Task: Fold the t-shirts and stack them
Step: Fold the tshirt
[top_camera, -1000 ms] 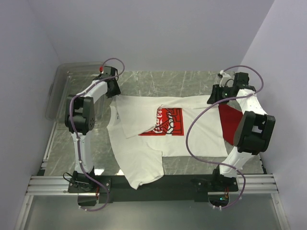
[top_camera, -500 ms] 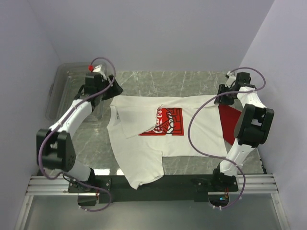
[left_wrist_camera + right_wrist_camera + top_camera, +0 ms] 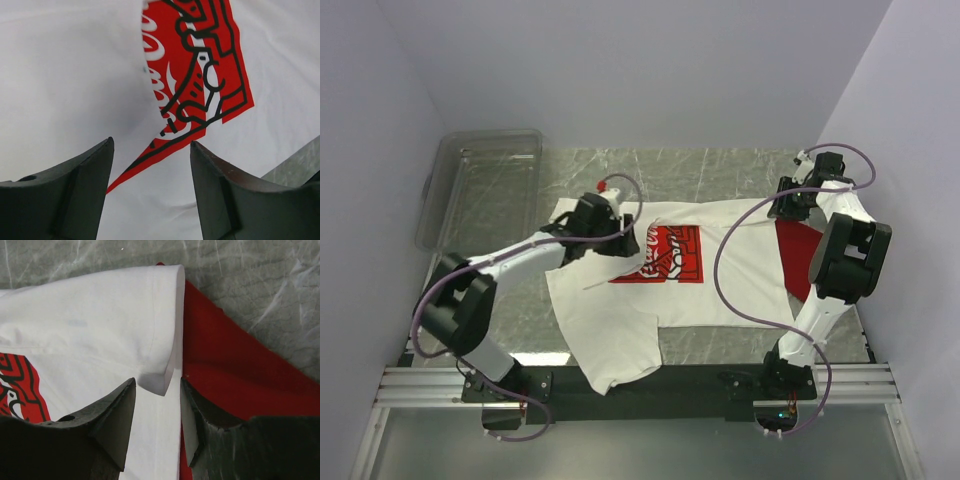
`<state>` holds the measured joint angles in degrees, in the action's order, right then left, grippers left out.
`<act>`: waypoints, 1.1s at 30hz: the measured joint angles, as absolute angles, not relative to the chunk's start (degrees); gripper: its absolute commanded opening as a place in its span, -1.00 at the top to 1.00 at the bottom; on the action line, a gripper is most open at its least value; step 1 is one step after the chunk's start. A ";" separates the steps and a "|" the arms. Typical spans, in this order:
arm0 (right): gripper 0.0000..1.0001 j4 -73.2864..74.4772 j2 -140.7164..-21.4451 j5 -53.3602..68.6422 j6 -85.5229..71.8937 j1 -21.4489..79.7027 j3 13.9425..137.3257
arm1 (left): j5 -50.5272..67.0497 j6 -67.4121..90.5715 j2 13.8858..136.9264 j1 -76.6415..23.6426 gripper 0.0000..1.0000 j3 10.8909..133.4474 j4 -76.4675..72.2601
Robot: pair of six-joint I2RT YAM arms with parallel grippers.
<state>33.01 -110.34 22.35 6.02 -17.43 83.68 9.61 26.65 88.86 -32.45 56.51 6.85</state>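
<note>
The white t-shirt (image 3: 620,310) lies spread on the table, its left side folded inward over part of the red chest print (image 3: 670,252). My left gripper (image 3: 616,240) hovers over that fold. In the left wrist view it (image 3: 151,145) is open, with only white cloth and the print (image 3: 200,75) below. The red t-shirt (image 3: 798,250) lies at the right, partly under the white one. My right gripper (image 3: 783,203) is at the far-right corner of the white shirt's hem. It (image 3: 157,381) stands open astride the hem's folded edge, beside the red cloth (image 3: 240,370).
A clear plastic bin (image 3: 480,185) stands at the back left of the marbled table (image 3: 700,170). The walls close in on both sides. The white shirt's near sleeve hangs over the black front rail (image 3: 700,375).
My left arm swung from the shirt's far-left corner near the bin rightward to over the print, and its jaws opened wider. The right gripper shifted slightly to the right.
</note>
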 measured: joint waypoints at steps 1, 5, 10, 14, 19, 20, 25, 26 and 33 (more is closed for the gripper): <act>0.04 33.04 -110.34 22.59 6.02 -17.43 83.68 | 8.62 26.65 90.56 -34.06 -0.31 57.12 6.79; 0.04 33.06 -110.34 23.46 6.04 -17.52 83.68 | 5.08 26.76 94.98 -37.58 -0.30 58.19 7.05; 0.04 33.08 -110.34 23.90 6.04 -17.52 83.68 | 1.10 26.76 99.00 -40.38 -0.26 61.17 8.05; 0.05 33.10 -110.34 24.53 6.04 -17.52 83.68 | -1.10 26.61 101.71 -42.11 -0.19 63.61 8.54; 0.05 33.10 -110.34 24.88 6.02 -17.54 83.68 | -3.73 26.39 104.99 -43.05 0.09 66.15 10.41; 0.05 33.08 -110.34 24.93 6.02 -17.54 83.68 | -4.27 26.35 105.62 -43.13 0.16 66.63 11.07; 0.05 33.08 -110.34 24.99 6.02 -17.54 83.68 | -6.04 26.17 106.78 -43.29 0.54 67.59 12.51; 0.06 33.10 -110.34 25.06 6.02 -17.54 83.68 | -6.33 26.22 106.78 -43.33 0.63 67.66 12.95; 0.06 33.10 -110.34 25.10 6.00 -17.54 83.68 | -6.87 25.61 106.78 -43.86 0.99 67.96 14.35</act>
